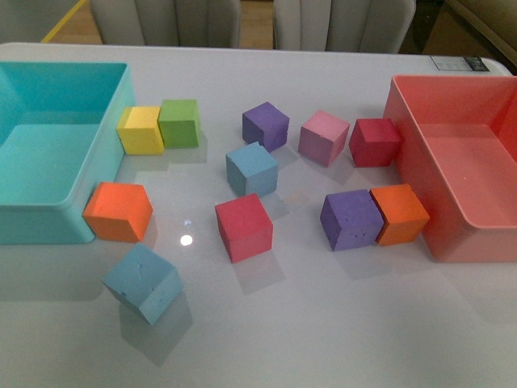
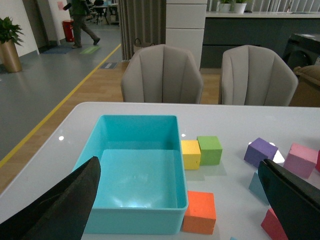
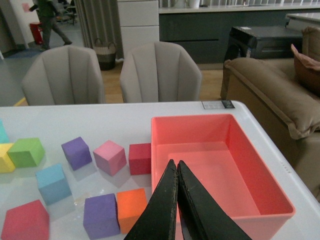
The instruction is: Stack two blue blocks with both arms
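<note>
On the table (image 1: pixel 323 339): coloured foam cubes lie loose in a single layer, none on top of another. They sit between a teal bin (image 1: pixel 97 174) by the left edge and a coral bin (image 1: pixel 408 162) by the right edge.
First blue block (image 1: pixel 251 168): near the middle of the table, flat and alone. A purple cube (image 1: pixel 266 125) sits on its far side and a red cube (image 1: pixel 243 227) on its near side; it touches neither.
Second blue block (image 1: pixel 143 282): toward the near edge on the left half, turned askew. It is a little nearer the edge than an orange cube (image 1: pixel 118 212) that sits beside the teal bin's near corner. Nothing rests on it.
Gap between the blocks: they are well apart, and the red cube stands off to one side of the line between them.
Left gripper (image 2: pixel 178 167): its fingers are spread wide with nothing between them, and it hangs above the table's left side, facing over the teal bin.
Right gripper (image 3: pixel 176 167): its fingers are pressed together and hold nothing, and it hangs above the right side, facing the coral bin.
Front view: neither arm shows, so both seem held back from the cubes.
Done: nothing yet, by my reading. No block is gripped or lifted, and there is no stack.
Left: the whole job. One blue block must be taken, carried to the other, set squarely on top and released. The right claw has to open before it can grasp anything.
</note>
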You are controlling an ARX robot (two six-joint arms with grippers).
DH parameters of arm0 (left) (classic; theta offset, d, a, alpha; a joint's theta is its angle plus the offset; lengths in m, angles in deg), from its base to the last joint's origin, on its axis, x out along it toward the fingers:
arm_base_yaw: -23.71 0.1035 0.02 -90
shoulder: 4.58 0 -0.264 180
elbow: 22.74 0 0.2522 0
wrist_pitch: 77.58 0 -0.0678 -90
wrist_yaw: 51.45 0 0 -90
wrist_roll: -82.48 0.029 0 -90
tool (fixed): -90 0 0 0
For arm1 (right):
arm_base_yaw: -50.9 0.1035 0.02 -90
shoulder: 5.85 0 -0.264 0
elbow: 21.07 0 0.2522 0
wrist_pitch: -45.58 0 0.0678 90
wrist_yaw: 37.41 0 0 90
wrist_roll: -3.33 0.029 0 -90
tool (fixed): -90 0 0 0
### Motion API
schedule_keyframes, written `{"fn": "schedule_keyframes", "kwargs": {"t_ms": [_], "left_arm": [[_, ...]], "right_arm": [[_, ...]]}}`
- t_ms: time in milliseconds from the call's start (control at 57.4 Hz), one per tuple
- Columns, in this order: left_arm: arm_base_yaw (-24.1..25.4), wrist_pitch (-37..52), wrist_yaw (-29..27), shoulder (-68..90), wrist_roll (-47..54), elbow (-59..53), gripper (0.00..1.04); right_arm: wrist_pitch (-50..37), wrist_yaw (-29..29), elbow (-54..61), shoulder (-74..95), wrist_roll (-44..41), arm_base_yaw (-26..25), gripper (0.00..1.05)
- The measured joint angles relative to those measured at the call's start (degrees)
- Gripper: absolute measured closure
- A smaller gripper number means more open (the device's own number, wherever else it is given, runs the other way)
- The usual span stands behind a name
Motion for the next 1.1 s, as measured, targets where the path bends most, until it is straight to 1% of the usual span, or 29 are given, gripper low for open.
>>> {"fn": "schedule_keyframes", "kwargs": {"t_ms": [279, 331, 348, 488, 505, 610, 627, 732, 749, 766, 801, 819, 836, 854, 871, 906, 923, 975, 1010, 1097], "left_arm": [[0.0, 0.0, 0.0, 0.0, 0.0, 0.0, 0.09], [0.0, 0.0, 0.0, 0.0, 0.0, 0.0, 0.09], [0.0, 0.0, 0.0, 0.0, 0.0, 0.0, 0.09], [0.0, 0.0, 0.0, 0.0, 0.0, 0.0, 0.09], [0.0, 0.0, 0.0, 0.0, 0.0, 0.0, 0.09], [0.0, 0.0, 0.0, 0.0, 0.0, 0.0, 0.09], [0.0, 0.0, 0.0, 0.0, 0.0, 0.0, 0.09], [0.0, 0.0, 0.0, 0.0, 0.0, 0.0, 0.09], [0.0, 0.0, 0.0, 0.0, 0.0, 0.0, 0.09], [0.3, -1.2, 1.1, 0.8, 0.2, 0.4, 0.09], [1.2, -10.9, 6.9, 5.5, 0.7, 4.2, 0.09], [1.3, -13.6, 7.6, 7.3, 0.7, 5.5, 0.09], [1.0, -18.8, 10.1, 11.6, 0.6, 8.1, 0.09], [0.4, -23.3, 11.3, 15.9, 0.5, 10.6, 0.09], [0.0, -25.3, 11.8, 18.0, 0.4, 11.7, 0.09], [-2.3, -31.4, 12.1, 25.4, -0.3, 14.8, 0.09], [-3.6, -32.4, 12.0, 27.7, -0.8, 15.4, 0.09], [-7.0, -31.7, 10.8, 34.9, -2.1, 15.8, 0.09], [-9.9, -29.4, 9.5, 39.6, -3.0, 15.9, 0.09], [-14.9, -23.6, 7.6, 47.5, -5.0, 16.4, 0.09]], "right_arm": [[0.5, 0.0, 0.0, -1.4, 0.0, 0.0, 1.03], [0.5, 0.0, 0.0, -1.4, 0.0, 0.0, 0.93], [0.5, 0.0, 0.0, -1.4, 0.0, 0.0, 0.91], [0.5, 0.0, 0.0, -1.4, 0.0, 0.0, 0.65], [0.5, 0.0, 0.0, -1.4, 0.0, 0.0, 0.63], [0.5, 0.0, 0.0, -1.4, 0.0, 0.0, 0.44], [0.5, 0.0, 0.0, -1.4, 0.0, 0.0, 0.42], [0.5, 0.0, 0.0, -1.4, 0.0, 0.0, 0.23], [0.5, 0.0, 0.0, -1.4, 0.0, 0.0, 0.21], [0.5, 0.0, 0.0, -1.4, 0.0, 0.0, 0.18], [0.5, -0.1, 0.0, -1.4, 0.0, 0.0, 0.11], [0.5, -0.1, 0.0, -1.4, 0.0, 0.0, 0.10], [0.5, 0.0, 0.0, -1.4, 0.0, 0.0, 0.08], [0.5, 0.0, 0.0, -1.4, 0.0, 0.0, 0.08], [0.5, 0.0, 0.0, -1.4, 0.0, 0.0, 0.08], [0.5, 0.0, 0.0, -1.5, 0.0, 0.0, 0.09], [0.5, 0.1, 0.0, -1.5, 0.0, 0.0, 0.09], [0.5, 0.0, 0.0, -1.5, 0.0, 0.0, 0.09], [0.5, 0.0, 0.0, -1.5, 0.0, 0.0, 0.09], [0.5, 0.0, 0.0, -1.5, 0.0, 0.0, 0.09]]}}
